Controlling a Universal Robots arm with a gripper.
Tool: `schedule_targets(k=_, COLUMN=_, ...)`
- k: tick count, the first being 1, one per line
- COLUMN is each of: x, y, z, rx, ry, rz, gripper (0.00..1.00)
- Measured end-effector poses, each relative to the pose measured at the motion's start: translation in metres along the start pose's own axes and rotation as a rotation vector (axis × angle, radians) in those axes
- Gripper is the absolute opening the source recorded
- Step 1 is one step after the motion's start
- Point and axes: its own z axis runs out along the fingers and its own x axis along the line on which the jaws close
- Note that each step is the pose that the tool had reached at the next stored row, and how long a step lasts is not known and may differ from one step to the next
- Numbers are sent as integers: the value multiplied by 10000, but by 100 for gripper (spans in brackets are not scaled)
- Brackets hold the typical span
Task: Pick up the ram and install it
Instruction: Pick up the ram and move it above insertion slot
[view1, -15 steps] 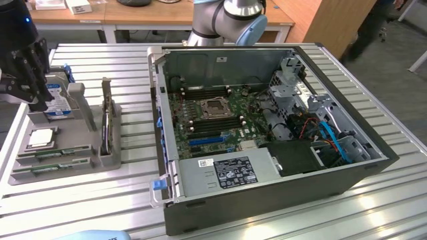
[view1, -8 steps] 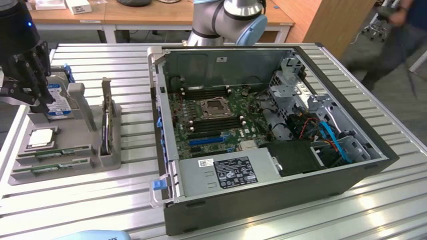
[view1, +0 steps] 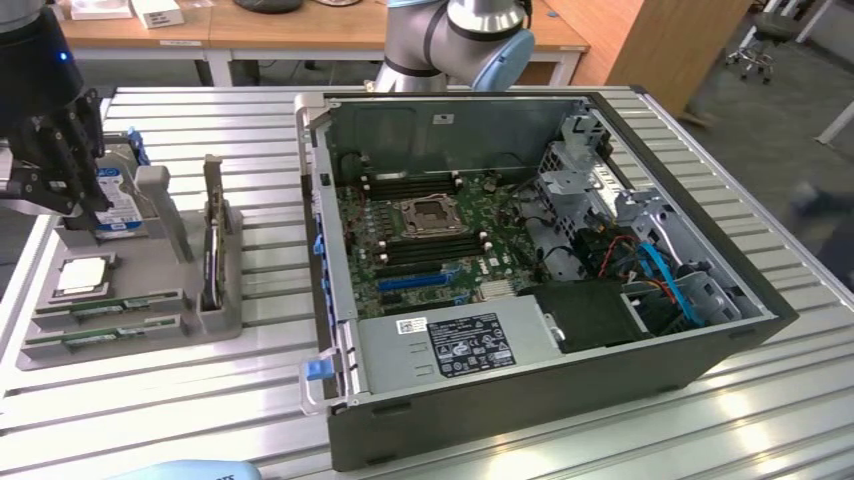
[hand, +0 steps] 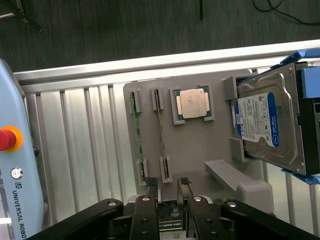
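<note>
Two rams lie edge-up in the slots of a grey holder tray (view1: 147, 345), the nearer ram (view1: 100, 337) beside the farther ram (view1: 110, 305). From the wrist camera the same pair appears as thin green strips, one ram (hand: 135, 140) next to the other ram (hand: 161, 132). A further green board with a white sticker (hand: 171, 219) shows low between the fingers. It may be the dark stick standing upright (view1: 214, 240) in the tray. My gripper (view1: 54, 195) hangs well above the tray's far end, near the hard drive. The gripper (hand: 168, 187) is open and holds nothing.
A blue-labelled hard drive (hand: 265, 120) and a silver CPU chip (hand: 192, 103) share the tray. At the exterior view's right an open computer case (view1: 534, 380) shows its motherboard (view1: 427, 250) with an empty CPU socket (view1: 430, 212). A teach pendant (hand: 12, 165) lies beside the tray.
</note>
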Motion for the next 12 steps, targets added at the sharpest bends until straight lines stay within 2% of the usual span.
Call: schedule_targets(k=12, x=0, y=-4, z=94, rx=0, ry=-1, rz=0, gripper=29)
